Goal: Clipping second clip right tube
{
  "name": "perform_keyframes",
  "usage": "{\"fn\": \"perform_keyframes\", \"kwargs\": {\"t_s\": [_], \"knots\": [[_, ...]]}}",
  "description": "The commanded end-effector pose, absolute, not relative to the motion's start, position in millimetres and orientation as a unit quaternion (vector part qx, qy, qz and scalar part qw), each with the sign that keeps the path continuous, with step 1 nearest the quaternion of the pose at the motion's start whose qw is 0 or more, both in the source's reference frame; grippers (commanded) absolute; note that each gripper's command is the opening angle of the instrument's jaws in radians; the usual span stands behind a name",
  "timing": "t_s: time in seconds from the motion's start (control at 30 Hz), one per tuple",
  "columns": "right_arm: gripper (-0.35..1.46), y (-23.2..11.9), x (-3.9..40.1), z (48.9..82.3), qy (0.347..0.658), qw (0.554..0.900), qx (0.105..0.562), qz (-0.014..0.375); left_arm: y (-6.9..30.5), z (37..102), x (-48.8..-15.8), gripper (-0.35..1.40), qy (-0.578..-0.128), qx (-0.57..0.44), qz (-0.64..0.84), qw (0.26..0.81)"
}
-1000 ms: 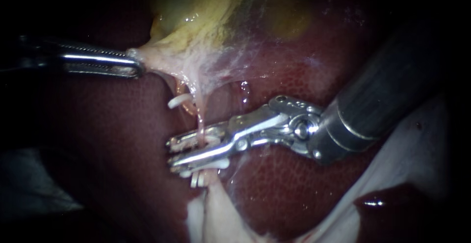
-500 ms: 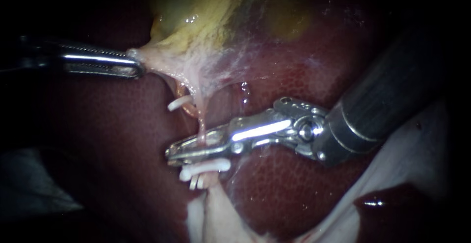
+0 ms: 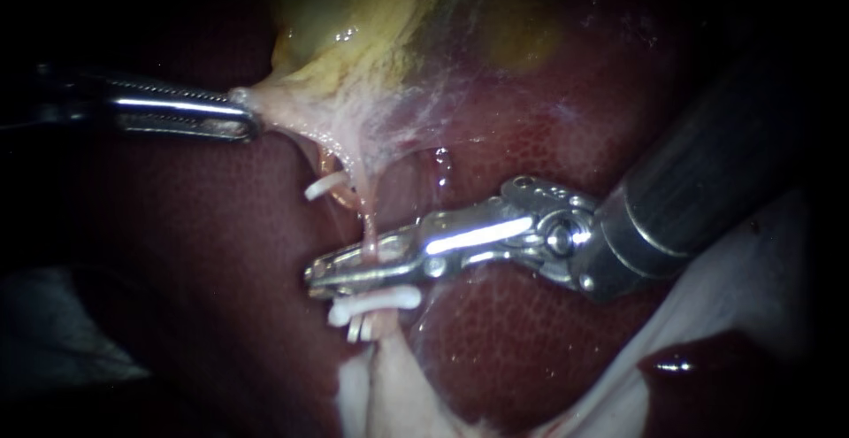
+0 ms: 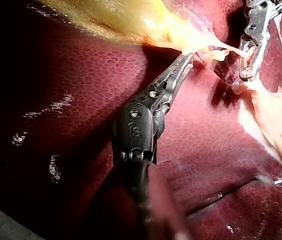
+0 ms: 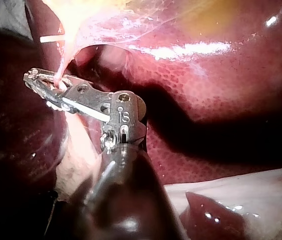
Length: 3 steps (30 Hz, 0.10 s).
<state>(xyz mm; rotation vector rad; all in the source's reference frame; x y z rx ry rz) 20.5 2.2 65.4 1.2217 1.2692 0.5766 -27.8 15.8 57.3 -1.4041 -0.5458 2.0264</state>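
The left instrument [image 3: 243, 119] comes in level from the left, its jaws clamped on a pale corner of the gallbladder [image 3: 354, 40] and drawing it into a taut point. The dark red liver [image 3: 203, 252] lies all around beneath. From the gallbladder's lower edge thin strands run downward. The left strand carries an upper clip [image 3: 324, 187], white and tilted. Just beside it the right tube [image 3: 365, 221], a thin pink cord, runs straight down and passes between the jaws of the right instrument [image 3: 318, 274]. These jaws lie together, pinching the tube from both sides. Directly under them a long white clip [image 3: 376, 301] crosses the tube, and a short clip [image 3: 358, 327] sits just below that. The right instrument's dark shaft leaves toward the upper right.
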Motion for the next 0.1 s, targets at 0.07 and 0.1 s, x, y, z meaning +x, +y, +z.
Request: {"fn": "perform_keyframes", "kwargs": {"t_s": [0.07, 0.1], "knots": [[-0.35, 2.1, 20.6, 65.6, 0.548, 0.601, 0.527, 0.248, 15.8, 57.4, -27.8, -0.35, -0.206, -0.53, 0.765, 0.304], [-0.35, 2.1, 20.8, 65.6, 0.548, 0.601, 0.526, 0.249, 15.9, 57.4, -27.8, -0.35, -0.206, -0.529, 0.765, 0.304]]}}
